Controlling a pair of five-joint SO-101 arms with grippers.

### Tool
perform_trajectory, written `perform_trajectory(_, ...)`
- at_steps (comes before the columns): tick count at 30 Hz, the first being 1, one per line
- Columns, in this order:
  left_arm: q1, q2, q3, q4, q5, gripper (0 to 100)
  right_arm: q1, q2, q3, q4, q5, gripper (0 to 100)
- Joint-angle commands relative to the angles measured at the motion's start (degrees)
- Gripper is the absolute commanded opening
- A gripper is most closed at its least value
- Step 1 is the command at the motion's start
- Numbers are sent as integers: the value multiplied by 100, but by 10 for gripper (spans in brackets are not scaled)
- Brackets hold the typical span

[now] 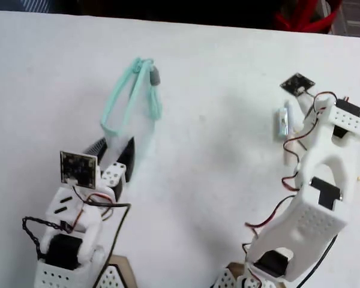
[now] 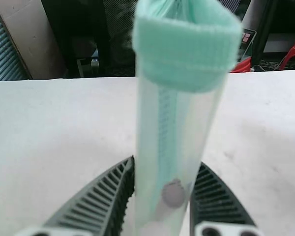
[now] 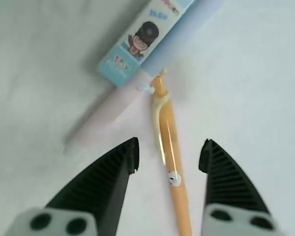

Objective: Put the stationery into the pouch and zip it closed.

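A translucent pouch point(image 1: 134, 111) with a mint-green zip edge stands on its side on the white table, a grey pull point(image 1: 155, 76) at its far end. My left gripper point(image 1: 114, 148) is shut on the pouch's near end; in the left wrist view the pouch point(image 2: 174, 123) rises between the two dark fingers point(image 2: 101, 199). At the right, my right gripper point(image 3: 169, 150) is open and low over an orange pen point(image 3: 171, 157), which lies between its fingers. Beside the pen lie a pale pen point(image 3: 101, 123) and a light blue packet point(image 3: 155, 34). In the high view the stationery point(image 1: 282, 121) sits under the right gripper point(image 1: 287, 133).
The white table point(image 1: 216, 162) has bare room between the two arms. Its far edge point(image 1: 168, 21) runs along the top of the high view, with dark clutter and something red point(image 1: 303, 18) beyond. Red and black wires point(image 1: 300, 144) hang on the right arm.
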Motion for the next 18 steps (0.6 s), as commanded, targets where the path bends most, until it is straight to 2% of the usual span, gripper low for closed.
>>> perform_trajectory(1,13,40,0,-97,-53,170,75,110,-237,22,220,201)
perform_trajectory(9,13,40,0,-97,-123,170,40,347,-237,-418,202,193)
perform_trajectory(14,31,40,9,-97,-246,169,48,602,-237,-629,237,79)
perform_trajectory(18,31,40,9,-97,-246,169,40,822,-352,-629,237,57)
